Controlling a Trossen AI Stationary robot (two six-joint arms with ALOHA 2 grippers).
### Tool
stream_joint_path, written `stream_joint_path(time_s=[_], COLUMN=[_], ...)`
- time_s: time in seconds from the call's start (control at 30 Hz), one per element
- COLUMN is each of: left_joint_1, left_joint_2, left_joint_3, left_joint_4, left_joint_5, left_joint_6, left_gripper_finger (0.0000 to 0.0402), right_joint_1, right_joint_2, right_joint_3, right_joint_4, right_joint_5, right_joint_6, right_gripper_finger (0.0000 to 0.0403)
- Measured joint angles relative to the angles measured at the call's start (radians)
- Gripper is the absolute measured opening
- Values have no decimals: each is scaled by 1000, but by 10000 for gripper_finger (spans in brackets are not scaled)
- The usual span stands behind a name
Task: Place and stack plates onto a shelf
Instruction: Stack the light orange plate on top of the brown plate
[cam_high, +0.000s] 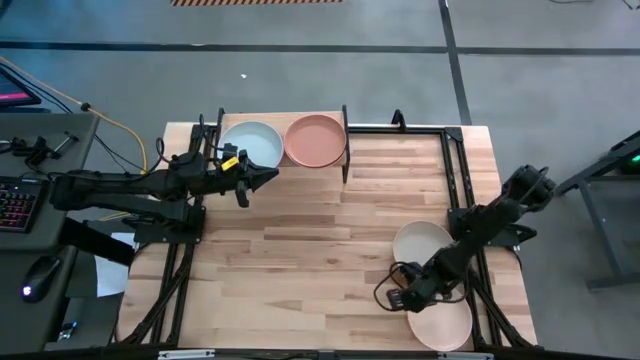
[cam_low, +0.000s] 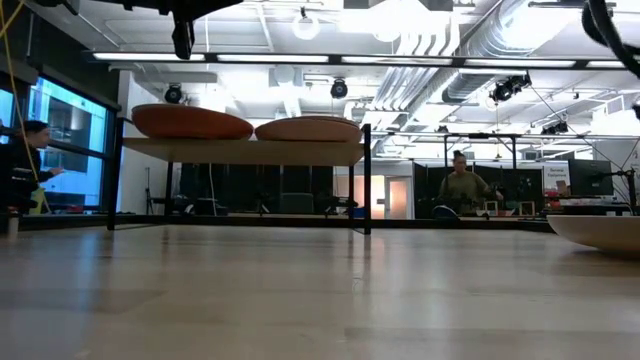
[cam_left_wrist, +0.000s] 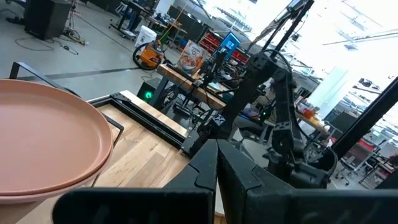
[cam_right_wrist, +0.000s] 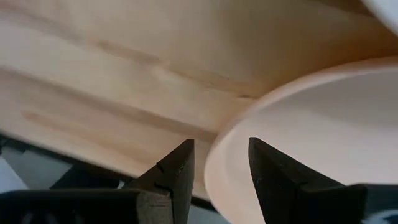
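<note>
Right gripper (cam_high: 408, 297) low at near right corner of tabletop (cam_high: 320, 250), fingers (cam_right_wrist: 177, 167) spread, straddling rim of peach plate (cam_high: 441, 322): one finger outside rim, other over plate's inner face, not yet closed. Peach plate flat on table, touching or just beside cream plate (cam_high: 422, 243), which lies on far side of it; which overlaps which cannot be told. Shelf (cam_high: 345, 150) at far left of table, well apart from right gripper, diagonally across tabletop. Already on shelf: pale blue plate (cam_high: 252, 146) at left, terracotta plate (cam_high: 315, 139) at right, side by side; low view suggests more than one plate per spot, count unclear. Left gripper (cam_high: 268, 177) raised just in front of shelf, near pale blue plate, fingers pressed together, empty. Right arm nearer to both loose plates; likely next: pinch peach rim, lift, carry to shelf stack.
</note>
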Motion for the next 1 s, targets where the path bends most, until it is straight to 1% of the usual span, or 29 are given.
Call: stream_joint_path(time_s=[0.23,0.33,0.43,0.6,0.67,0.77,0.87,1.0], left_joint_1=[0,0,0,0,0,1,1,1], left_joint_2=[0,0,0,0,0,0,0,0], left_joint_3=[0,0,0,0,0,0,0,0], left_joint_4=[-1,-3,-3,-3,-3,0,3,2], left_joint_5=[0,0,1,3,4,4,4,4], left_joint_6=[0,0,0,0,0,0,-1,-7], left_gripper_finger=[0,0,0,0,0,0,0,0], right_joint_1=[0,0,0,0,0,0,0,-7], right_joint_2=[62,80,84,81,81,81,83,83], right_joint_3=[0,0,0,2,2,2,13,53], right_joint_4=[54,54,51,37,37,47,47,46], right_joint_5=[26,21,13,7,1,-7,-9,-25], right_joint_6=[65,75,79,79,80,80,71,8], right_gripper_finger=[133,123,97,27,9,12,5,2])
